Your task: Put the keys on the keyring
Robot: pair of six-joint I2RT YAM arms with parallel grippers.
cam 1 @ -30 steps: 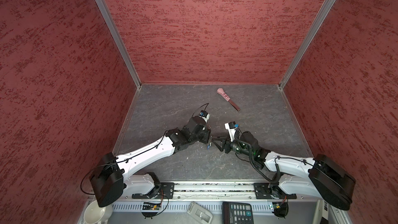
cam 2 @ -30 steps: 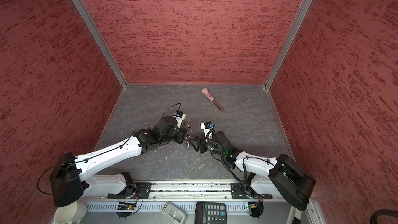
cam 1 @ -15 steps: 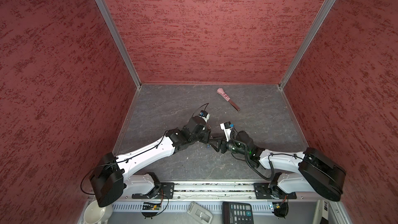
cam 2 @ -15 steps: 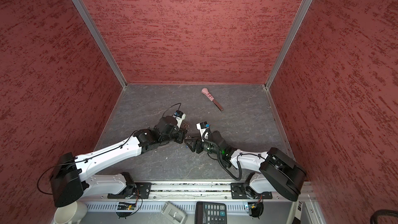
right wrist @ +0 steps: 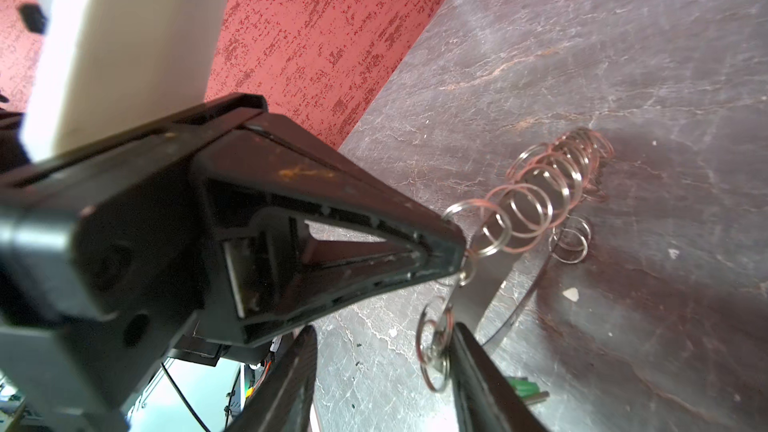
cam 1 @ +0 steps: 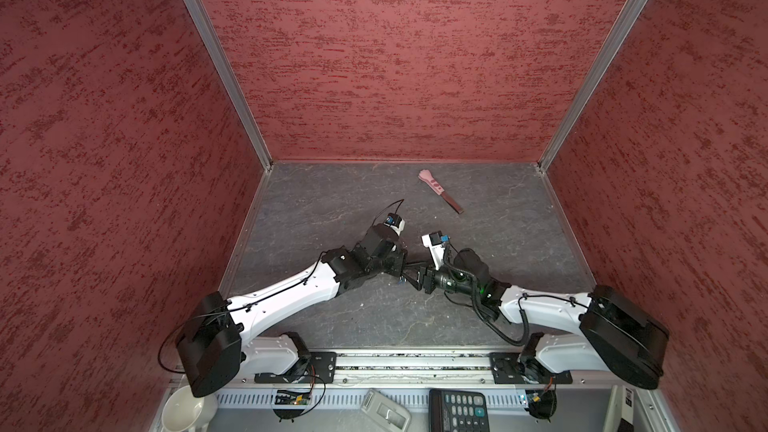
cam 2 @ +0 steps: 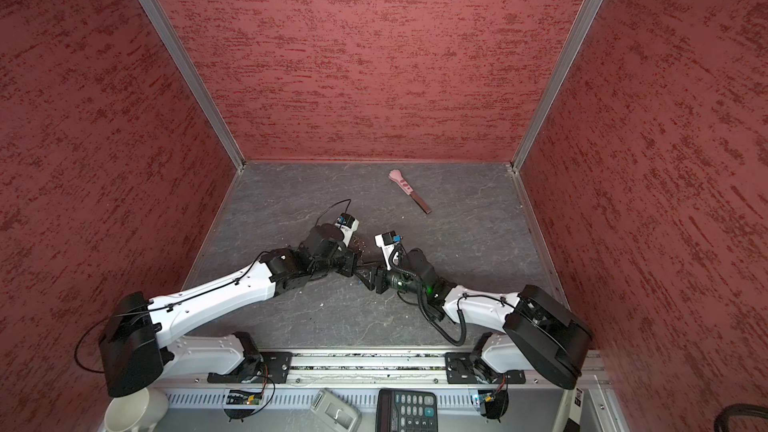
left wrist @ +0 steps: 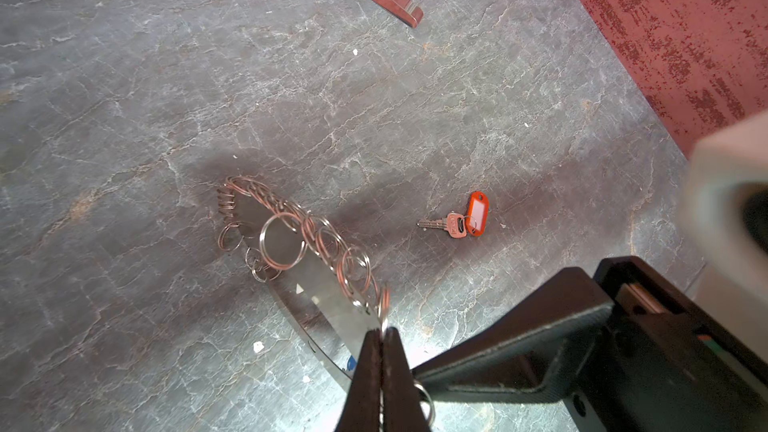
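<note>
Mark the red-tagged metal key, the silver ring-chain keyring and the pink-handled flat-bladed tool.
red-tagged key [left wrist: 476, 213]: left wrist view, red tag.
keyring [left wrist: 309, 229]: left wrist view, middle links.
pink-handled tool [cam 1: 433, 183]: in a top view, pink handle.

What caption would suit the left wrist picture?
Left gripper pinches one ring of the keyring; a red-tagged key lies apart on the table.

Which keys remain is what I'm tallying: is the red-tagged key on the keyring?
No: in the left wrist view the red-tagged key lies by itself on the table, clearly apart from the keyring.
</note>
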